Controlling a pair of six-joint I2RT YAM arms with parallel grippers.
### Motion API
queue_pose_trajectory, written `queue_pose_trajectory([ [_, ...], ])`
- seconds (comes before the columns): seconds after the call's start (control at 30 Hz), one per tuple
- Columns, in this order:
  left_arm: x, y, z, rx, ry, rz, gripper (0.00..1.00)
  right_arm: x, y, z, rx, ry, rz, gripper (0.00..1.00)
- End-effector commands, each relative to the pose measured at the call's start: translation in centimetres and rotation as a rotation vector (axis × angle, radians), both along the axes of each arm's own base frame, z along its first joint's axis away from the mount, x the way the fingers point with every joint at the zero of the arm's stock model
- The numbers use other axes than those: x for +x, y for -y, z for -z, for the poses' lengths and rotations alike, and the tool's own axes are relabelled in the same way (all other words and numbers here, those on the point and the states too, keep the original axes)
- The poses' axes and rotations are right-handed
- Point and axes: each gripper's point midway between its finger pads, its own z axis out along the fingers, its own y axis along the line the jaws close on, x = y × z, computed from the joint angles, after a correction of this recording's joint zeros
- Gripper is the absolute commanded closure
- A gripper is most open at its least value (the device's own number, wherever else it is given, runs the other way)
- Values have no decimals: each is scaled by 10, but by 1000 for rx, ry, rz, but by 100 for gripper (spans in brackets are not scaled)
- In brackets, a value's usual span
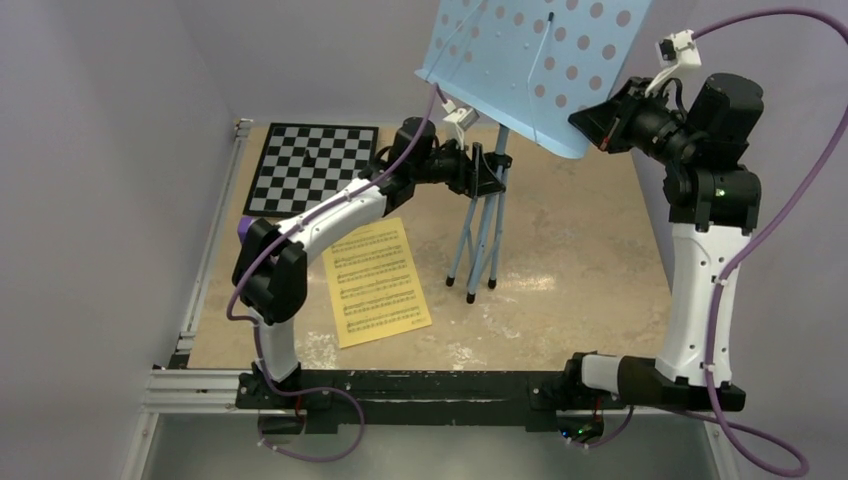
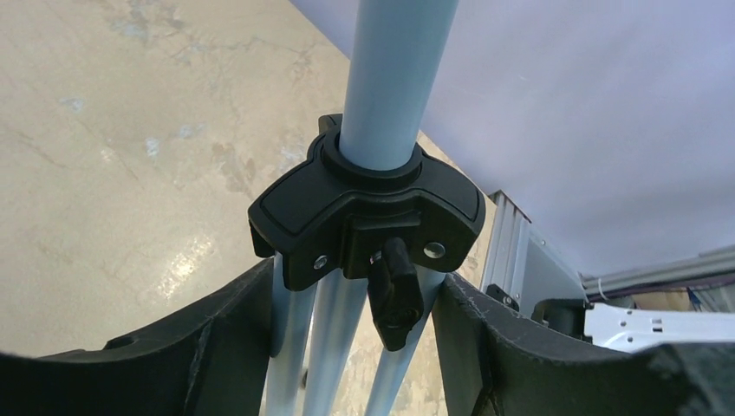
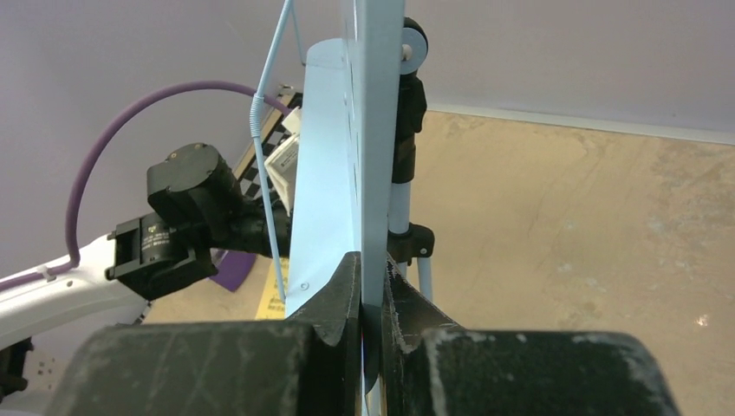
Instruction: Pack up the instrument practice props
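At the music stand, right pincer: clenched on the thin right edge of the hole-dotted tray, one finger on each face.
Left pincer: straddling the stand's legs just under the black collar; fingers hard beside the legs on both sides; pressing or only close, cannot tell.
Knob: black, on the collar, hanging down between the legs.
Stand itself: upright, legs drawn nearly together, feet close to each other at the table; touching it or not, unclear. Tray tilted, high above the legs.
Sheet music: yellow, printed, flat on the table, left of the stand's feet and nearer the arm bases, apart from the feet.
Metronome: purple, only a corner showing behind the left arm's elbow, well left of the stand.
Checkerboard: flat, left of the stand, beyond the sheet.
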Motion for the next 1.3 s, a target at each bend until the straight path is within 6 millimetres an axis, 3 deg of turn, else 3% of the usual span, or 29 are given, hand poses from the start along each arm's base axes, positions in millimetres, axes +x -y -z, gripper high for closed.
queue_pose_trajectory([
  [0.0, -11, -9, -41, -12, -78, -58, 100, 40, 51, 23, -84, -11, 191, 100],
  [0.27, -11, -16, -89, 35, -57, -155, 100, 59, 42, -8, -20, 56, 144, 100],
  [0.33, -19, -18, -86, 50, -66, -160, 100, 58, 43, -4, -16, 44, 150, 100],
  [0.4, -23, -19, -73, 59, -103, -169, 100, 57, 43, 8, -14, 16, 152, 100],
  [0.6, -5, -3, -32, 72, -198, -229, 100, 60, 51, 65, -6, -126, 176, 100],
  [0.9, 11, 29, 3, 101, -262, -307, 100, 84, 83, 139, 14, -337, 264, 100],
  [1.1, 13, 36, 42, 151, -361, -379, 100, 90, 85, 171, 26, -426, 260, 100],
  [1.27, 21, 42, 59, 161, -416, -441, 100, 87, 87, 206, 26, -543, 260, 100],
])
